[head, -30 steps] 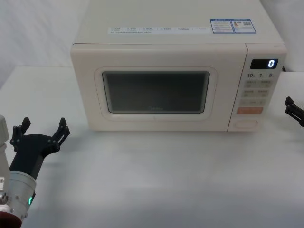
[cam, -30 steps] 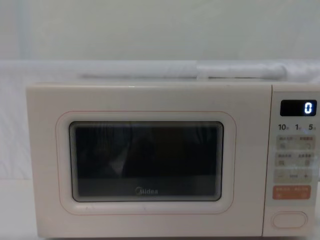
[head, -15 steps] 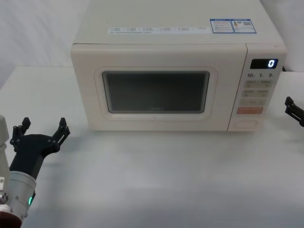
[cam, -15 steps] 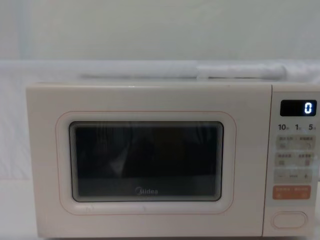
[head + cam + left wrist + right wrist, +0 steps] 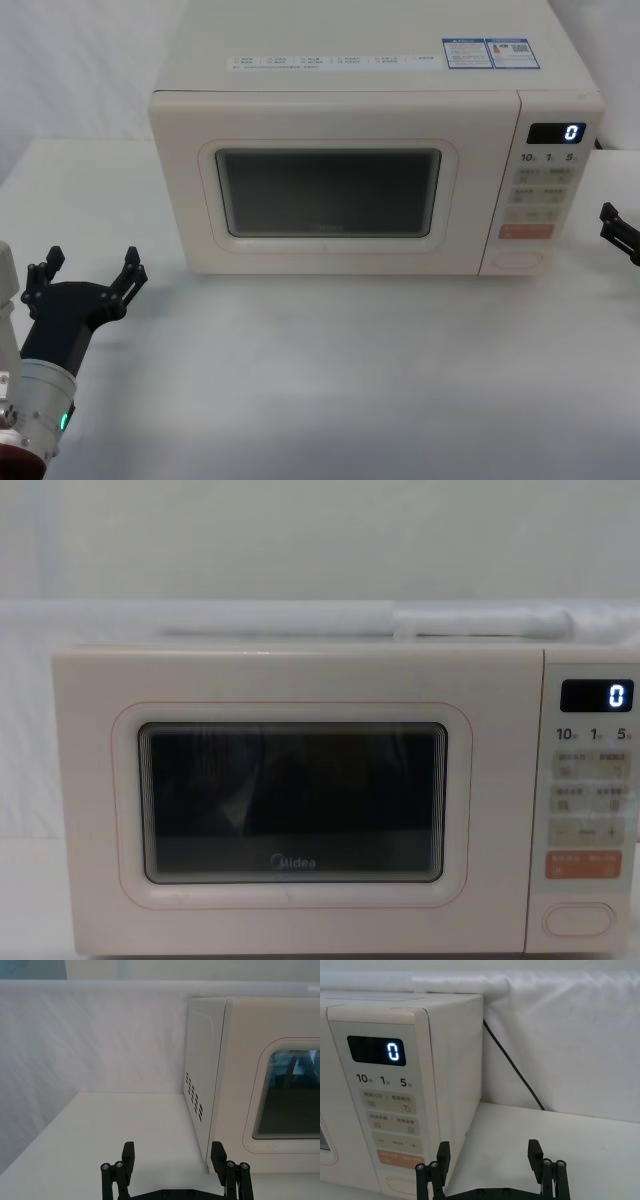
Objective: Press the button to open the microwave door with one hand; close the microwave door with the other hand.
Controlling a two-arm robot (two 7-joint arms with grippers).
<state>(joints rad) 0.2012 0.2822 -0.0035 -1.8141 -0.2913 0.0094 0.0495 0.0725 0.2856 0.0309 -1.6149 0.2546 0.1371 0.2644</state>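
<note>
Left claw (image 5: pixel 173 1155) spread, empty, near microwave (image 5: pixel 215 1075) corner.

Even, diffuse white light is filling all four views, leaving only a soft shadow lying under the front edge of the microwave (image 5: pixel 340 180) at mid-frame in the head view. Its dark window (image 5: pixel 292 802) is reflecting faint pale shapes in the chest view. The display (image 5: pixel 376 1050) is glowing sharply. The chest view is looking slightly hazy, with low contrast throughout.
</note>
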